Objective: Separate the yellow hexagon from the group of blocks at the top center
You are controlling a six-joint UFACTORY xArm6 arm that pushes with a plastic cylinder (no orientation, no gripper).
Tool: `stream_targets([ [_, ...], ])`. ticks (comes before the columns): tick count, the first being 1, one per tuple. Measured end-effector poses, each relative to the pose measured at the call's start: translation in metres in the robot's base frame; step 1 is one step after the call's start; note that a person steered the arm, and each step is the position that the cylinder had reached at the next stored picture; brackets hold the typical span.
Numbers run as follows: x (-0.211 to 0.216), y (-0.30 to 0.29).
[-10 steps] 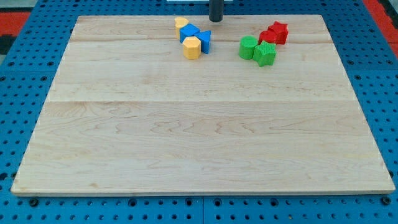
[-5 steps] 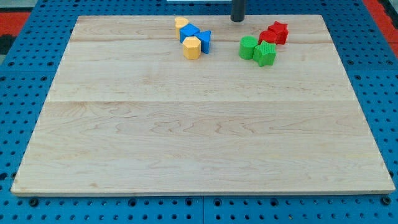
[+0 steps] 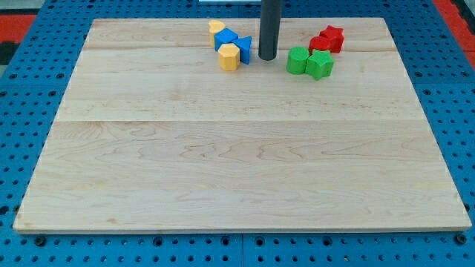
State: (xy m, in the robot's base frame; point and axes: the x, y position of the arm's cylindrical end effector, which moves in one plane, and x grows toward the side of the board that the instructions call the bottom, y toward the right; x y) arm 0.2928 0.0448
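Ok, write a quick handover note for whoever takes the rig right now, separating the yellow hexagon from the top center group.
My tip is down on the board in the gap between the two clusters, just right of the blue blocks.
The yellow hexagon sits at the lower left of its group, against the blue blocks, with another yellow block at the group's top.
Green blocks and red blocks lie to the view's right.
Done: nothing yet, the hexagon is not separated.
Left: push it clear of the group.

No readable text, labels or numbers appear anywhere.
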Motion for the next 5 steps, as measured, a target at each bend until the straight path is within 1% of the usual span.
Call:
stream_targets([
  [5,0.0,-0.085],
])
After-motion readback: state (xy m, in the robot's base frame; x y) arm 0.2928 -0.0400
